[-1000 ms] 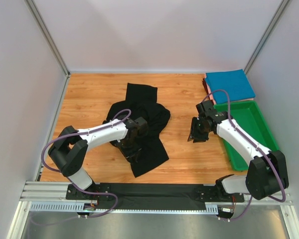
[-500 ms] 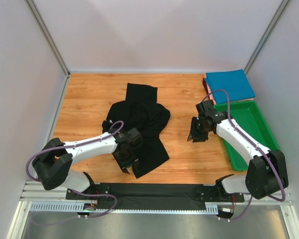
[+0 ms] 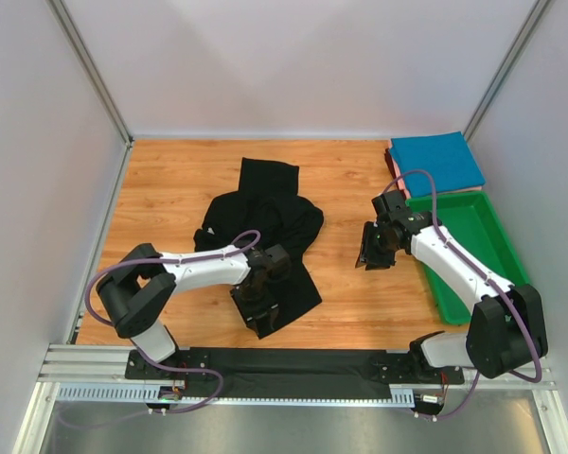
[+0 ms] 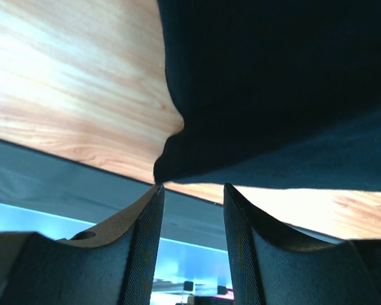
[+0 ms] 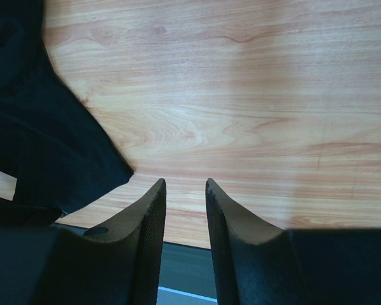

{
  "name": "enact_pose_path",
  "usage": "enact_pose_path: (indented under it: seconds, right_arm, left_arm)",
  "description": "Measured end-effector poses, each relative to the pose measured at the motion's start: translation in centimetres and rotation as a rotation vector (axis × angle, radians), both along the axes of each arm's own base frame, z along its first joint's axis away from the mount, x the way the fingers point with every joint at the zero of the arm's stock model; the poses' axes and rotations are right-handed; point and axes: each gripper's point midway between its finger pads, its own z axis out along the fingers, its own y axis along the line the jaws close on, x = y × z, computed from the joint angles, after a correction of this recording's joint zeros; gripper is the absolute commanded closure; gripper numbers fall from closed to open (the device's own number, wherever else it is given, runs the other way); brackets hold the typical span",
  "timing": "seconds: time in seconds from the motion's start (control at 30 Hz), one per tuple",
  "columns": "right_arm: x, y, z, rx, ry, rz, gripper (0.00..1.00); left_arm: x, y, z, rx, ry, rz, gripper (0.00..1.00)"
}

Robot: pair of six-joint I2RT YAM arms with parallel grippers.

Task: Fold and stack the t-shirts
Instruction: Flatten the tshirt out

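The large black t-shirt (image 3: 265, 222) lies crumpled at the middle left of the wooden table. My left gripper (image 3: 262, 305) hovers over its near edge, jaws open. In the left wrist view a corner of the black cloth (image 4: 171, 159) hangs just at the tips of the open gripper (image 4: 192, 187), with nothing between the fingers. My right gripper (image 3: 373, 248) is open and empty above bare wood, right of the shirt. Its wrist view shows the open gripper (image 5: 185, 184) and black cloth (image 5: 51, 146) at the left. The teal-blue t-shirt (image 3: 437, 163) lies folded at the back right on the reddish one (image 3: 394, 168).
A green plastic tray (image 3: 464, 251) stands along the right side, just in front of the folded stack. Bare wood (image 3: 360, 293) lies between the black shirt and the tray. The black rail (image 3: 293, 359) runs along the near edge.
My left gripper has moved from the shirt's middle toward its near edge, then a little to the right. The left elbow swung. The right arm has not moved.
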Motion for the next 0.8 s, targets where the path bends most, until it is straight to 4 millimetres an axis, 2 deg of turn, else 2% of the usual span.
enact_pose_path:
  seconds: [0.33,0.53,0.8]
  right_arm:
    - [0.0,0.0,-0.4,0.001,0.003,-0.001,0.67]
    - [-0.1,0.0,-1.0,-0.001,0.015,-0.008,0.67]
    - [0.0,0.1,-1.3,-0.004,0.025,-0.010,0.68]
  left_arm:
    - [0.0,0.1,1.6,-0.040,-0.058,-0.003,0.50]
    - [-0.9,1.2,0.4,-0.023,-0.045,0.008,0.52]
    - [-0.6,0.9,-0.8,-0.027,-0.047,0.013,0.53]
